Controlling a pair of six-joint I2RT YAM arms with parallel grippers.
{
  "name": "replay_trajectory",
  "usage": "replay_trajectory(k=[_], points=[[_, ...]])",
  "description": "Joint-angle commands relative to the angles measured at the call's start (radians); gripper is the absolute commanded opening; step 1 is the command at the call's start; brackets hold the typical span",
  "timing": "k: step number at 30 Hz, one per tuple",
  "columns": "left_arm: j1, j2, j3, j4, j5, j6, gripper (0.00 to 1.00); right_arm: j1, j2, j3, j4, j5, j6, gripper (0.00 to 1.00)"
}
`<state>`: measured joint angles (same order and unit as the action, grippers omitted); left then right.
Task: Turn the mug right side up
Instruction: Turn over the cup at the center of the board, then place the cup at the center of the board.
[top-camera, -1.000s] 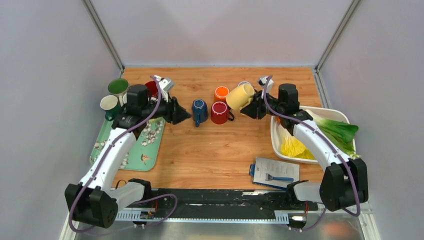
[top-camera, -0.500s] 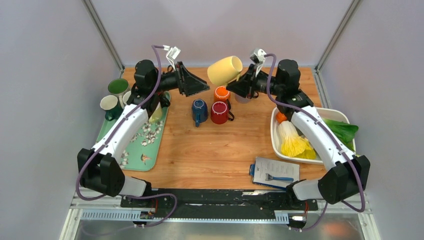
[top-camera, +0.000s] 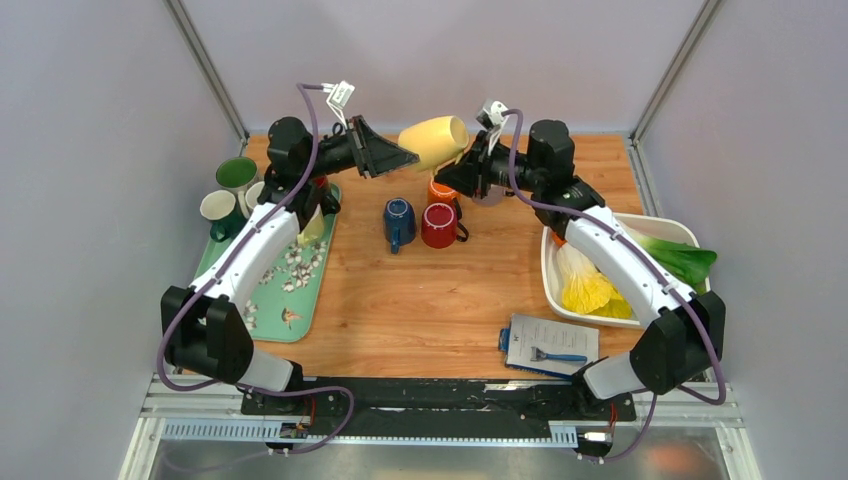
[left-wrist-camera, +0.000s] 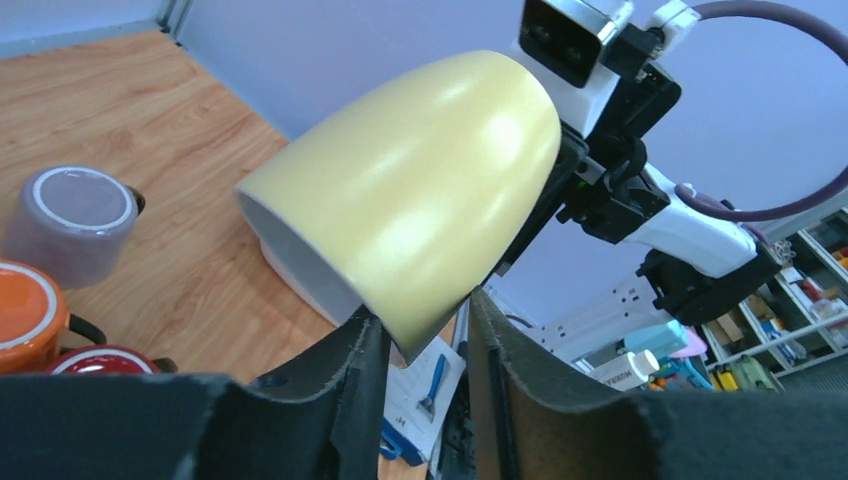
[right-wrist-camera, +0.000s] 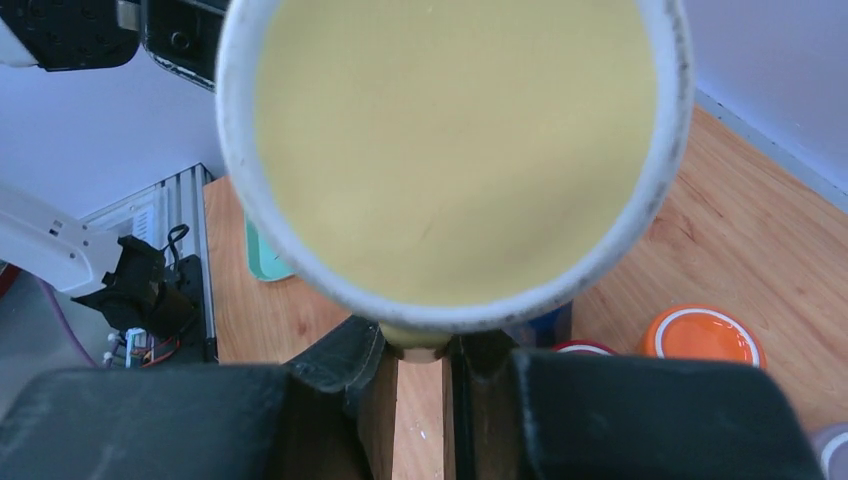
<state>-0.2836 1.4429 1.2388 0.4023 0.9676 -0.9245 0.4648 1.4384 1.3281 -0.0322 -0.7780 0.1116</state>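
The pale yellow mug (top-camera: 432, 142) hangs on its side high above the table's back edge. My right gripper (top-camera: 447, 172) is shut on its handle, a yellow nub pinched between the fingers (right-wrist-camera: 420, 350). The mug's base (right-wrist-camera: 450, 150) fills the right wrist view. Its mouth faces my left gripper (top-camera: 408, 157). In the left wrist view the mug (left-wrist-camera: 420, 190) has the lowest part of its rim between the fingers of my left gripper (left-wrist-camera: 425, 340), which stand open and wider than the wall.
Below the mug stand a blue mug (top-camera: 398, 222), a red mug (top-camera: 438, 225), an orange mug (top-camera: 440, 190) and an upturned grey cup (left-wrist-camera: 70, 220). Green mugs (top-camera: 236, 173) and a teal tray (top-camera: 300, 290) lie left. A white bin (top-camera: 553, 280) of vegetables and a booklet (top-camera: 552, 343) lie right.
The right arm has lifted the yellow mug up and to the left. The left arm has risen further to the mug's mouth, its jaws narrowing round the rim.
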Motion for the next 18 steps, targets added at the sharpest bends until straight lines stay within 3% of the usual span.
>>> replay_trajectory(k=[1, 5, 12, 17, 18], points=[[-0.017, -0.003, 0.032, 0.129, -0.001, 0.002, 0.29, 0.067, -0.004, -0.008, 0.045, -0.009, -0.020, 0.12], [-0.016, -0.018, 0.009, 0.132, 0.012, 0.019, 0.02, 0.067, 0.004, -0.058, 0.046, 0.025, -0.017, 0.28], [-0.015, -0.061, -0.025, 0.077, 0.044, 0.098, 0.00, 0.067, -0.033, -0.138, 0.036, -0.001, -0.069, 0.71], [-0.014, -0.087, -0.035, -0.099, 0.086, 0.258, 0.00, 0.062, -0.110, -0.218, -0.040, 0.000, -0.144, 0.82], [-0.013, -0.099, -0.034, -0.194, 0.091, 0.339, 0.00, 0.056, -0.126, -0.234, -0.054, -0.001, -0.155, 0.84]])
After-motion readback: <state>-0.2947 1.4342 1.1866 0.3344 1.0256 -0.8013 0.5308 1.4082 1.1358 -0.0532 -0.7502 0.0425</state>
